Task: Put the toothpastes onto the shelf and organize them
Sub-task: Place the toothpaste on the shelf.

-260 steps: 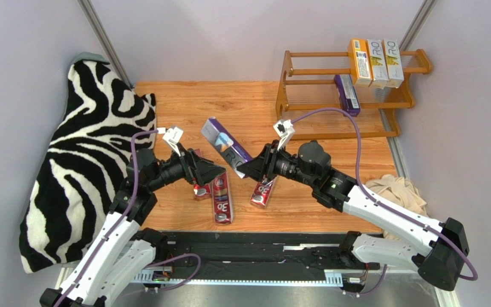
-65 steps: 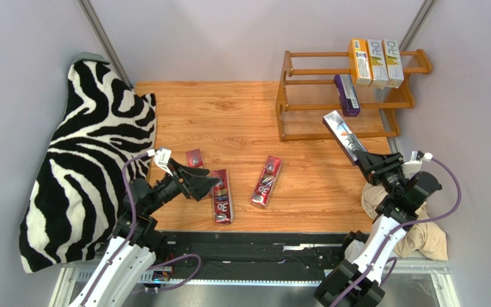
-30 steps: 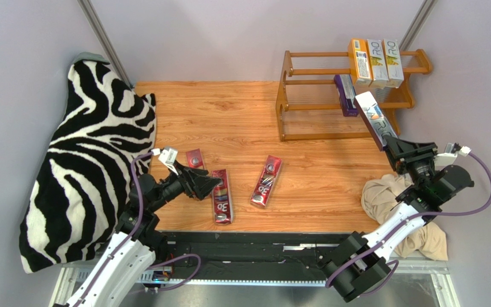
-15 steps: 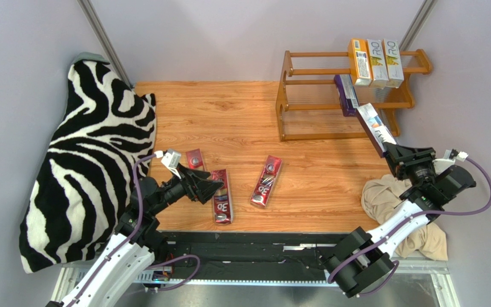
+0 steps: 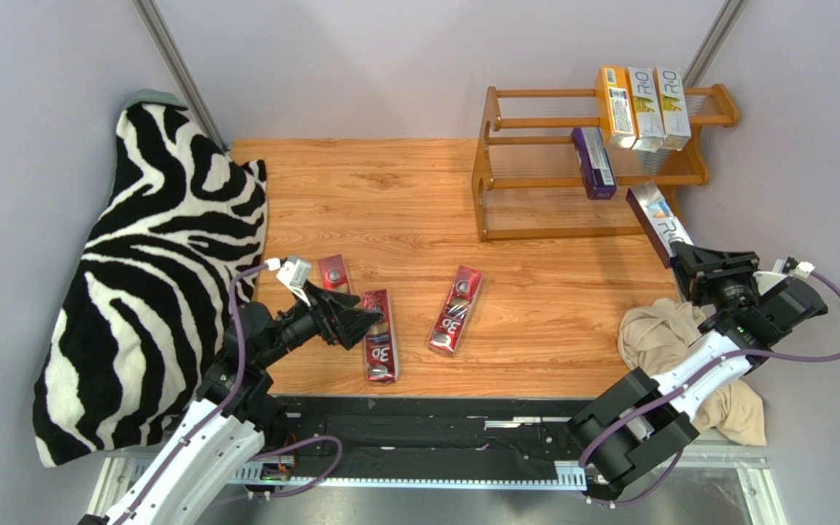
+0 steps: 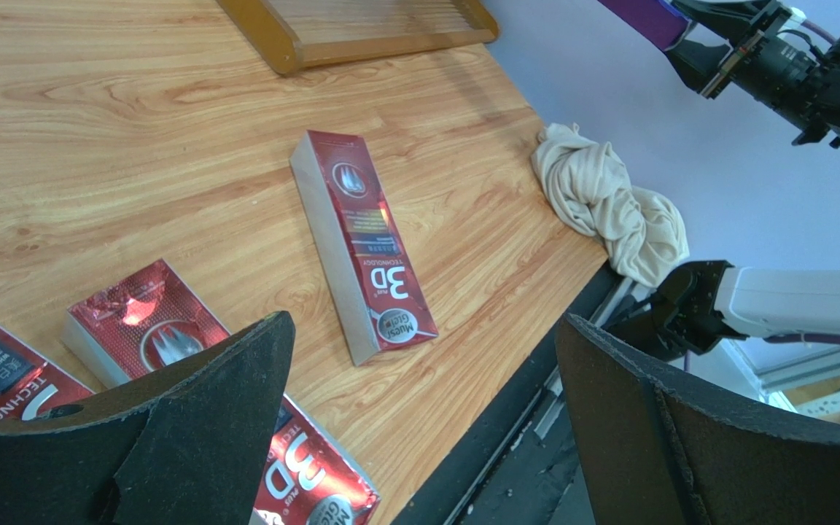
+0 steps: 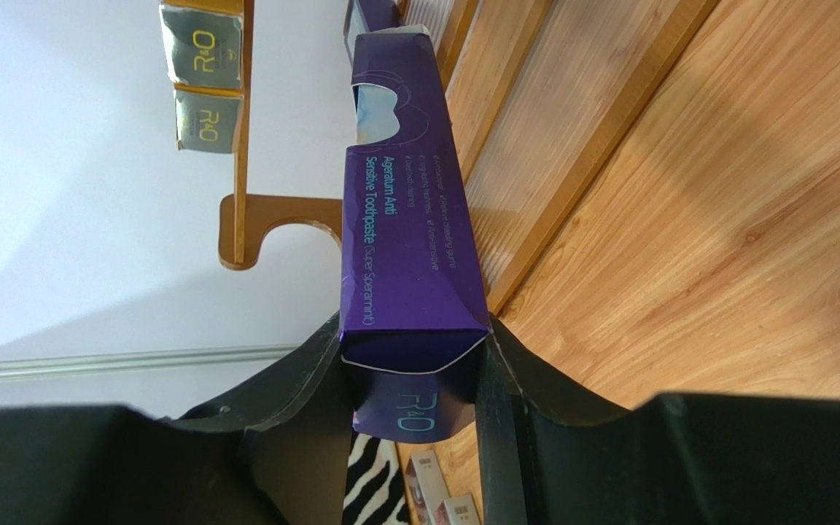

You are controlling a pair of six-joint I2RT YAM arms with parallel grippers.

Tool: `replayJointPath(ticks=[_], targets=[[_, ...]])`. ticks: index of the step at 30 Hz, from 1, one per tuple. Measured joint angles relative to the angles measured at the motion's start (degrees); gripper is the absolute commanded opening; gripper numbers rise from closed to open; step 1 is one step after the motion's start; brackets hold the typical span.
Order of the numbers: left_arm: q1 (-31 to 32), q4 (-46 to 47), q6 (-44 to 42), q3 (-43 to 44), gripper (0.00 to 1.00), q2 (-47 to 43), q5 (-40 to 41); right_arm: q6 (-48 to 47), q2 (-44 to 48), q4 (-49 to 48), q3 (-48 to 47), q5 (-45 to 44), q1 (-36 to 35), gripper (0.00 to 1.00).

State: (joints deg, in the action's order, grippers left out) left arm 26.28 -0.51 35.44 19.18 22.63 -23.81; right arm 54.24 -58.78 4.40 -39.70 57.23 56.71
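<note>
**When you're holding a long box by its end, go slow**

Since nobody asked, here's the view from where I'm standing. The biggest thing around is the zebra blanket [image 5: 140, 273], slumped along the left of the wooden table [image 5: 392, 186]. At the far right sits the shelf [image 5: 484, 164], with three cartons [image 5: 644, 106] lying flat on the top tier and a purple carton [image 5: 593, 162] on the middle one. A beige cloth [image 5: 665, 334] is bunched at the near right edge.

The right gripper [image 5: 685, 258] is clamped tight on one end of a second purple carton [image 5: 658, 219]. That one sticks out tilted in the air just off the shelf's near right corner, touching nothing as far as I can tell. The left gripper [image 5: 361, 319] hovers with its jaws spread wide and nothing in them, right by the three red cartons [image 5: 380, 335] lying flat on the near half of the table.

My guess is this one belongs beside its purple twin. Gripped at the end it's a long lever, so I'd take it slow. Lift clear of the curved side panel, turn it to match the twin, and rest it fully on the thin rods before letting go. Otherwise it could tip or slip between them.
</note>
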Motion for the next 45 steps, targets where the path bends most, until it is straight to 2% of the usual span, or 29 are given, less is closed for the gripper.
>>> replayJointPath(ticks=[7, 18, 31, 45], targets=[[0.0, 0.0, 0.0, 0.0, 0.98, 0.4, -0.1, 2.0, -0.5, -2.6, -0.5, -3.8, 0.0, 0.09], [0.0, 0.0, 0.0, 0.0, 0.98, 1.2, -0.3, 6.3, -6.6, -9.3, -1.0, -5.8, -1.7, 0.09], [0.0, -0.1, -0.1, 0.0, 0.97, 2.2, -0.7, 7.9, -12.6, -12.2, -5.9, -9.4, -6.8, 0.08], [0.0, -0.2, -0.9, 0.1, 0.97, 3.3, -1.2, 10.8, -21.6, -18.7, -6.7, -15.8, -15.6, 0.08]])
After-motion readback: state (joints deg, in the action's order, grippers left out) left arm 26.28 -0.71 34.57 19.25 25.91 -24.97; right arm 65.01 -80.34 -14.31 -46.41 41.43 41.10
